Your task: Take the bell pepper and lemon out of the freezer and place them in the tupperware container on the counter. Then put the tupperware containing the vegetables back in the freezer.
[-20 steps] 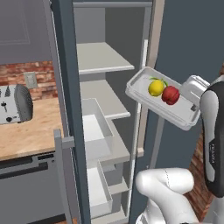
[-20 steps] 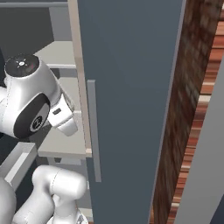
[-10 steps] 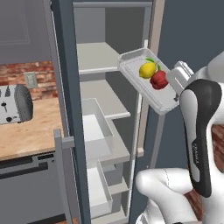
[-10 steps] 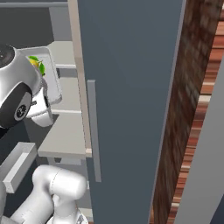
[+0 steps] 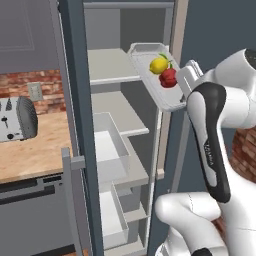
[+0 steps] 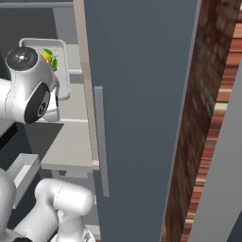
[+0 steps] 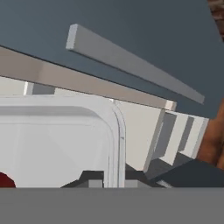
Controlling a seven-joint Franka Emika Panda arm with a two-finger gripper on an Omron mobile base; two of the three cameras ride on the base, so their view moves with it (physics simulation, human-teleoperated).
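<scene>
The tupperware container (image 5: 159, 80) is shown held aloft at the open freezer (image 5: 120, 100), level with an upper shelf and tilted — its far end raised toward the interior. The lemon (image 5: 158, 64) and the bell pepper (image 5: 168, 77) rest inside it, touching. The gripper (image 7: 107, 179) is clamped shut on the tray's near rim, as seen in the hand view. The tray is judged light and stiff but thin-walled; its 2 round contents may roll if tilt increases. A rim grip at 1 end leaves the load cantilevered — a level attitude is advised. The counter (image 5: 35, 155) lies well apart, bearing a toaster (image 5: 17, 119). Apart from FRANKA on the robot arm, no brands, labels or writing can be read.
</scene>
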